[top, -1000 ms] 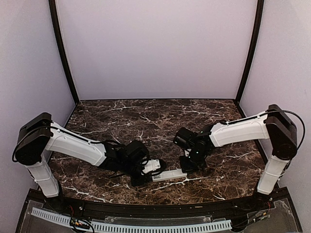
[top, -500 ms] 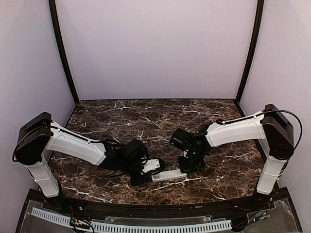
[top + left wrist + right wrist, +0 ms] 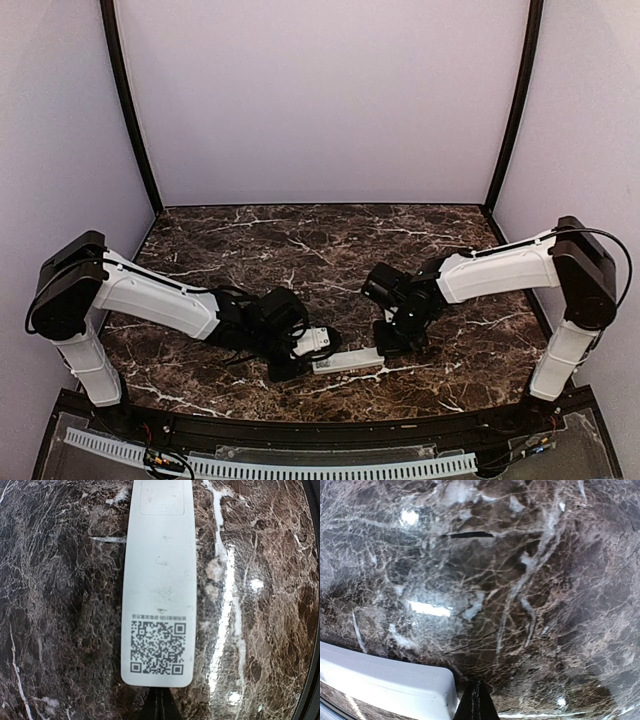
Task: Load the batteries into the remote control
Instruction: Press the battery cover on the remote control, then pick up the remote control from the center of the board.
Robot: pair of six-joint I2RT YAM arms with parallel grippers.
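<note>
Left gripper (image 3: 303, 360) noted with jaws together in the top view, low at centre, tips by the left end of the remote control (image 3: 348, 359); right gripper (image 3: 386, 346) likewise closed, at the remote's right end, both low over the marble table (image 3: 250, 240). From the left wrist: closed fingertips (image 3: 152, 712) at bottom centre, just below the remote's QR label (image 3: 157, 647); could not tell whether touching. From the right wrist: fingertips (image 3: 467, 712) pressed together at bottom centre, white remote corner lower left, just beside them.
</note>
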